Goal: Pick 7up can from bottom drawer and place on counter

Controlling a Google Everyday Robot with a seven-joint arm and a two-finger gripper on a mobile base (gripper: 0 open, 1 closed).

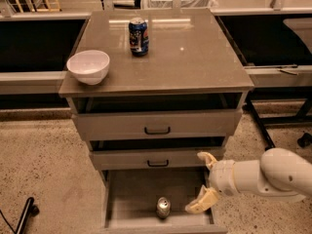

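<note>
Speckled floor [44,160], 3-drawer cabinet [112,126] | 7up can [163,207] upright in open bottom drawer [131,194], near its front | gripper [204,182] spread, empty, at 2 o'clock from can | step: approach | next: you lower it astride can, close, then lift to counter [195,57].

Warm, fairly even light falls from overhead. The glossy grey-brown counter [195,67] shows a pale band of glare along its far edge, around the dark blue can [138,36], and a small bright spot to that can's right. The round white bowl [88,66] at the near left is brightly lit. Deep shadow fills the gaps above the two upper drawers [117,126]. The open grey bottom drawer [131,191] is dimmer, though the small silvery 7up can [163,207] glints on top. The cream gripper [197,182], jaws spread over the drawer's right side, is well lit.
</note>
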